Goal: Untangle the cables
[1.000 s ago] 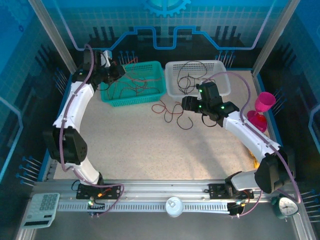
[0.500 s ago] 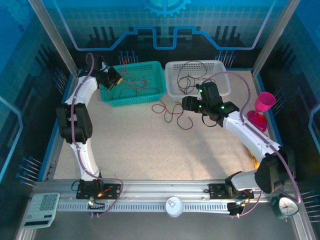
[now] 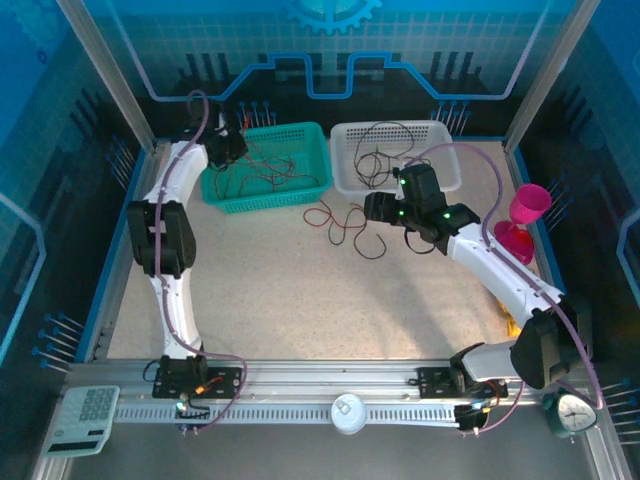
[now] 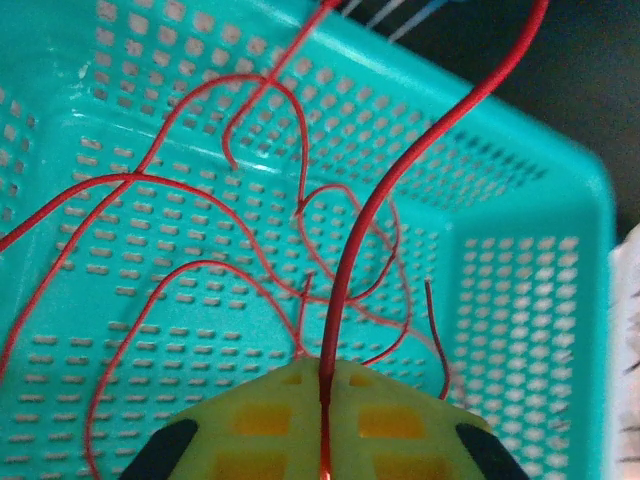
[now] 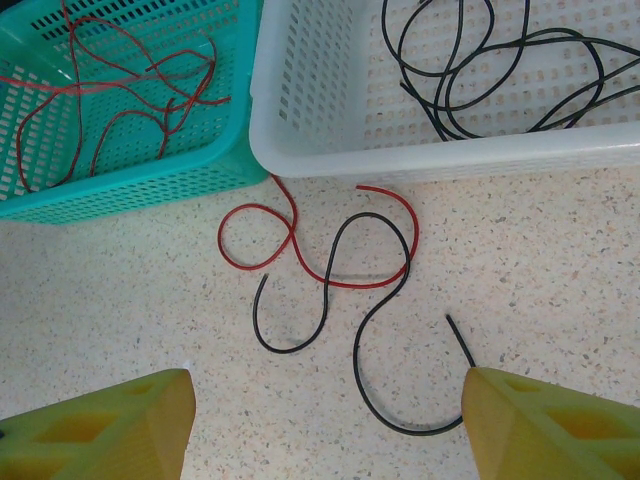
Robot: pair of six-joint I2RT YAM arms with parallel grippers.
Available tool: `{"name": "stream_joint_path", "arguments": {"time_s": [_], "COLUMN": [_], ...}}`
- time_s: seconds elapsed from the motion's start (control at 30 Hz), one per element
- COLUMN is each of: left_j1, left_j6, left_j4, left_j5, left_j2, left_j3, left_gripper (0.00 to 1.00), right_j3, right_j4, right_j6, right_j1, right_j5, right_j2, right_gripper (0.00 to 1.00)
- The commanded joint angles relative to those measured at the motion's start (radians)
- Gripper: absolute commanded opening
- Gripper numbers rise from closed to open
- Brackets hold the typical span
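Note:
My left gripper (image 4: 325, 375) is shut on a red cable (image 4: 400, 180) that rises from between its yellow fingers, above the teal basket (image 4: 520, 280) where several red cables lie. From the top it hovers at the basket's far left corner (image 3: 228, 145). My right gripper (image 5: 325, 400) is open and empty above the table. Below it a red cable (image 5: 355, 286) and a black cable (image 5: 357, 350) lie crossed over each other. One end of that red cable runs up to the basket edges. Black cables (image 5: 450, 90) lie in the white basket (image 5: 300, 130).
The two baskets stand side by side at the back, teal basket (image 3: 300, 192) left and white basket (image 3: 445, 178) right. A pink goblet (image 3: 525, 215) stands at the right edge. A calculator (image 3: 85, 415) and a clock (image 3: 572, 412) sit on the front rail.
The left arm has lowered its gripper over the teal basket's far left corner. The right arm has not moved.

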Motion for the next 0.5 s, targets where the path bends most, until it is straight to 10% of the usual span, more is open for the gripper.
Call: {"name": "stream_joint_path", "arguments": {"time_s": [0.0,0.23,0.47], "left_j1": [-0.033,-0.055,-0.061], "left_j6": [0.193,0.318,0.320], "left_j4": [-0.100,-0.155,-0.127], "left_j5": [-0.116,-0.219,-0.178], "left_j2": [0.017,-0.003,-0.103], "left_j3": [0.038,0.064,0.068], "left_gripper": [0.16,0.58,0.76], "right_j3": [0.022,0.034,0.055], "right_j4": [-0.017,-0.015,-0.014], "right_j6": [-0.009,-0.005,-0.010], "right_j1": [0.007,0.015,0.029], "right_j5": [0.003,-0.004,-0.014], "right_j2": [-0.007,0.005,0.044], "right_gripper": [0.72,0.72,0.72]}}
